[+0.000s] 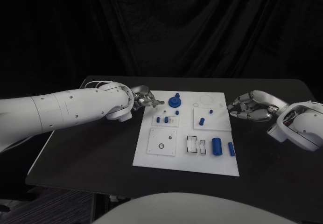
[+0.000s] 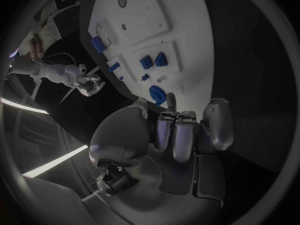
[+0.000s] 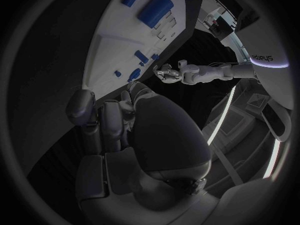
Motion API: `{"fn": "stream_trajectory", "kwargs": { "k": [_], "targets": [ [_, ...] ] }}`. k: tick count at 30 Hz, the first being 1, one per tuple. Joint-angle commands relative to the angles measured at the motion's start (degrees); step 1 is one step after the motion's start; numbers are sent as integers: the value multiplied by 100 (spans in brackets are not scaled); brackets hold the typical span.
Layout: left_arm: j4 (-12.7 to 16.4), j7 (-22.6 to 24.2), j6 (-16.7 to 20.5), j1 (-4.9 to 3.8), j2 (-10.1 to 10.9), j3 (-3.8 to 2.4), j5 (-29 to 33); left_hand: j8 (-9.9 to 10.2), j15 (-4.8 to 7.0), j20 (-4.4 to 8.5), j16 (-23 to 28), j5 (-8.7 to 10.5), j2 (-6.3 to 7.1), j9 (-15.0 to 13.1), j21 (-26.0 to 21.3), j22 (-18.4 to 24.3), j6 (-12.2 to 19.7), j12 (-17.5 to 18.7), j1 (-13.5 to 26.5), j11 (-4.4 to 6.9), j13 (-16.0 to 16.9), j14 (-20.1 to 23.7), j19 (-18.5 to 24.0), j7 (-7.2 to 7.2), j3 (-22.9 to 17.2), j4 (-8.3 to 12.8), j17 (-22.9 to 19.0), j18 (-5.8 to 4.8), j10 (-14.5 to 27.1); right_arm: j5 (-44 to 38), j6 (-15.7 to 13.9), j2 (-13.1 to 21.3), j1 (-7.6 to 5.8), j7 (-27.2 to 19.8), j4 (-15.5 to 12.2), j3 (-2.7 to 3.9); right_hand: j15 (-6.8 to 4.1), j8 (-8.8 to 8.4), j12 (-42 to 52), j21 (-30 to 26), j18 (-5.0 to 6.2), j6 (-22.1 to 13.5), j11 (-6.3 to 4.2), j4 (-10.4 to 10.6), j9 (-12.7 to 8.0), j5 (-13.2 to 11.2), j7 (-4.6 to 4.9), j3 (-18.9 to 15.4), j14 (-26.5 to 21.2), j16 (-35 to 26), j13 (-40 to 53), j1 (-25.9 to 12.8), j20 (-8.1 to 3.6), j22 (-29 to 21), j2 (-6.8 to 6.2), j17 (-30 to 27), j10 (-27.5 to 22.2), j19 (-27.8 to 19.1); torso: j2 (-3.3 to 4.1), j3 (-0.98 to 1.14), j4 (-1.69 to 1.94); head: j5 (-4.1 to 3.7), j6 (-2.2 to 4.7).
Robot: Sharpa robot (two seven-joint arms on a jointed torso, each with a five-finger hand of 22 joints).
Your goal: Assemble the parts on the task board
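Judging from the layout, the step in hand is a reach by the left hand [image 1: 144, 99] for the knob [image 1: 175, 101], the round blue part with a stem standing near the far edge of the board [image 1: 153, 158]. To do it well, the hand should come in level over the board's left far corner, spread its fingers before contact, and close round the knob's stem or rim from both sides, not push it from one side, since a sideways nudge could tip it or drag it across the plate. The small pegs [image 1: 163, 119] just nearer than the knob stand close by, so the fingers ought to stay high enough to pass them.

As for pose, the left arm stretches in low across the table and ends at the board's left far edge, fingertips just beside the knob but, as far as I can tell, not touching it. In the left wrist view its fingers [image 2: 177, 135] lie close together, curled forward, with nothing between them, and the knob [image 2: 157, 94] sits just beyond their tips.

The right hand [image 1: 250, 107] rests off the board's right edge, well apart from the knob, fingers curled in and holding nothing. The cylinder [image 1: 216, 145] and the bar [image 1: 231, 149] lie on the board's near right part, far from either hand.
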State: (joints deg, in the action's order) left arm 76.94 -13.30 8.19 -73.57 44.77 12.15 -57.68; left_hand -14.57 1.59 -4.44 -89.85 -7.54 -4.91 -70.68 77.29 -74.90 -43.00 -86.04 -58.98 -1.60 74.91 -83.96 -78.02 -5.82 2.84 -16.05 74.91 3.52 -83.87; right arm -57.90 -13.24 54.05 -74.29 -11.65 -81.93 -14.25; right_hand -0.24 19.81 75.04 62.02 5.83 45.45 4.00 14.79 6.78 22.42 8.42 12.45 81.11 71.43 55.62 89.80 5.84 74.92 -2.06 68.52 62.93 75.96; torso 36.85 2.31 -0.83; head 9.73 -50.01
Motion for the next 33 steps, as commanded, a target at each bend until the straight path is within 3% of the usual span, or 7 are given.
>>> {"fn": "stream_trajectory", "kwargs": {
  "k": [1,5,10,17,22,25,33],
  "targets": [
    [-16,1430,849,-69,29,-8,-292,177,-262,-211,132,-31,3,409,-287,-131,290,1702,-515,-251,223,-435,400,-231,188,-58,1342,125,1707,1,-123,-5,12,66,-4,4,-5,-13,-15,-30,64,25,-13,28,-7,25,24,8,-44,-29,-4,-58,0,128,-4,-4,-38,-30,-2,-1,-5,4,1],
    [-178,1985,553,-111,-73,-8,-87,116,-315,-315,208,-691,-23,720,-40,-410,274,3363,-1576,-305,-856,-303,252,-261,-4,286,1235,80,3559,1,-159,-33,14,19,22,4,-6,-17,-23,-37,65,20,-16,25,-12,51,22,22,-45,-32,-23,-53,-1,126,3,-9,-51,-30,3,-6,0,28,1],
    [-519,2519,146,-125,-373,-8,-349,202,-496,-492,1028,-348,5,1059,167,-629,664,4807,-2910,-562,-1832,768,81,-297,-712,934,231,24,5113,1,-194,-63,34,-92,65,3,-10,-15,-23,-45,66,23,-20,5,-17,127,19,57,-41,-27,-27,-30,-4,127,12,-8,-48,-24,-2,0,5,22,1],
    [-933,3077,287,-58,-770,-7,-1534,375,-263,-275,1581,-127,467,1760,-218,-346,731,5761,-3373,-414,-2997,1116,339,38,-1373,1205,-553,159,5334,1,-219,-29,73,-169,76,3,-12,-11,-24,-51,66,30,-21,-6,-20,177,18,77,-43,-33,-32,-19,-6,127,13,-18,-50,-22,-8,15,-18,14,1],
    [-1269,3552,712,-1,-1075,-8,-2549,832,-51,-39,1712,-342,926,3049,-116,-472,83,6097,-3392,-203,-4012,1017,0,600,-2119,1216,-1091,91,5075,1,-278,51,84,-186,61,3,-14,-8,-27,-64,68,34,-23,-19,-23,224,17,100,-41,-31,-41,-7,-8,124,16,-18,-54,-22,0,3,1,-2,1],
    [-1434,3668,883,23,-1230,-8,-3109,1045,-28,-4,1716,-273,1019,3370,-141,-481,93,6171,-3300,-131,-4298,1002,-35,798,-2189,1192,-1233,86,5042,1,-316,86,88,-191,65,3,-14,-7,-26,-64,68,36,-23,-22,-24,235,17,104,-42,-34,-38,-5,-9,125,16,-21,-51,-21,2,4,-9,-4,1],
    [-1620,3684,911,110,-1406,-9,-3630,1066,-14,11,1594,-202,1046,3683,-136,-521,-139,6105,-3150,-132,-4545,913,-105,740,-2170,1129,-1233,73,4795,1,-359,115,90,-176,41,3,-15,-3,-29,-77,70,42,-24,-27,-24,256,16,114,-44,-37,-47,-1,-10,121,16,-26,-56,-25,31,-16,-29,-12,1]
  ]
}}
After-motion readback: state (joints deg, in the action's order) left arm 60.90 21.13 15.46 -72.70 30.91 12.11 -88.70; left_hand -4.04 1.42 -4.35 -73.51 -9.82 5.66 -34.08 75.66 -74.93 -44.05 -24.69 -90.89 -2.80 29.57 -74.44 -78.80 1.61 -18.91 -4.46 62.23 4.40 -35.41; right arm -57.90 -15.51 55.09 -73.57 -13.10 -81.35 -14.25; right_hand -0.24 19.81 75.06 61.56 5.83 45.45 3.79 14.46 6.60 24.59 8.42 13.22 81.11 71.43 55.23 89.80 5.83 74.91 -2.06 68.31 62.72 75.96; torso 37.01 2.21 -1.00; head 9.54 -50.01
